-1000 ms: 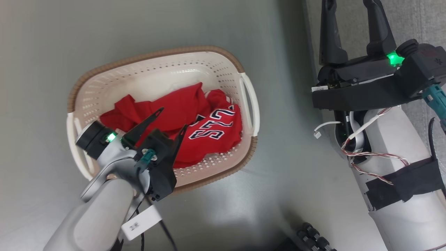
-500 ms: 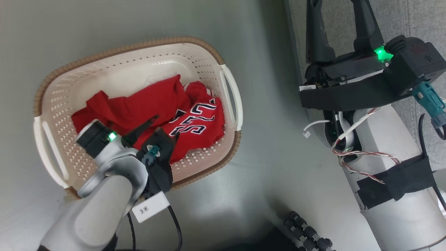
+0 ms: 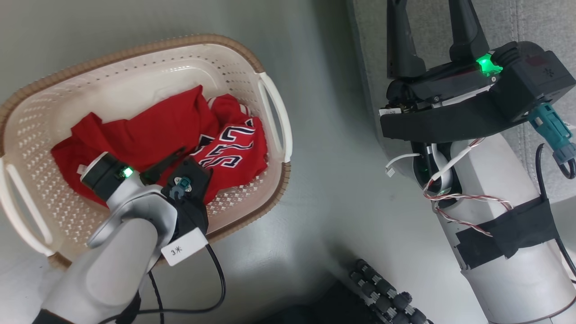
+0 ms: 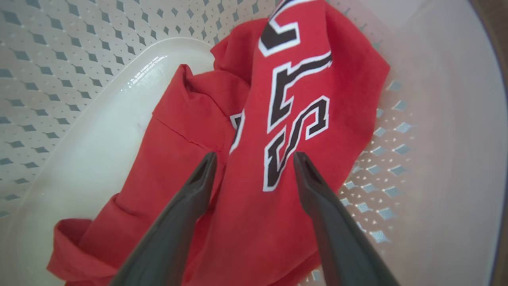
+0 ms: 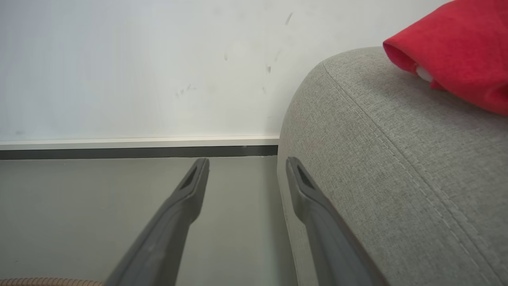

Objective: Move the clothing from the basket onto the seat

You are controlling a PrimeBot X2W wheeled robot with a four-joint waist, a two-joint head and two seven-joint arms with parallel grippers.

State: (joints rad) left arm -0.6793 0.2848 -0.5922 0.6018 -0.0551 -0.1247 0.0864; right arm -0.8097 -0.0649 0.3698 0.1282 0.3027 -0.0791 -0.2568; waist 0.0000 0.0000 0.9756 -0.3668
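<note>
- Jaws of the left gripper (image 4: pixel 254 155) stand wide apart with nothing pinched between them. Its two dark fingers reach down into the basket (image 3: pixel 135 49) on either side of a raised fold of the jersey (image 4: pixel 301 119).
- Whether the fingertips already press on the fabric cannot be told from the left wrist view.
- Jaws of the right gripper (image 5: pixel 247 159) are spread just as wide and hold nothing. It hangs over the grey floor (image 3: pixel 337 202), with its right finger just in front of the rounded corner of the seat (image 5: pixel 377 159).
- All the clothing (image 3: pixel 189 135) seen in the head view lies crumpled on the basket's bottom. A plain red garment (image 3: pixel 135 130) is on the left, and the jersey with navy white-outlined lettering lies against it on the right.
- A small white tag (image 3: pixel 81 169) shows at the plain garment's near edge, beside the left wrist.
- The basket sits on the floor, apart from the seat, one loop handle (image 3: pixel 274 117) facing the seat.
- In the right wrist view a red cloth (image 5: pixel 456 51) rests on top of the seat, at the upper right.
- Behind the floor runs a pale wall (image 5: pixel 139 67) with a white and dark skirting strip (image 5: pixel 139 142).
</note>
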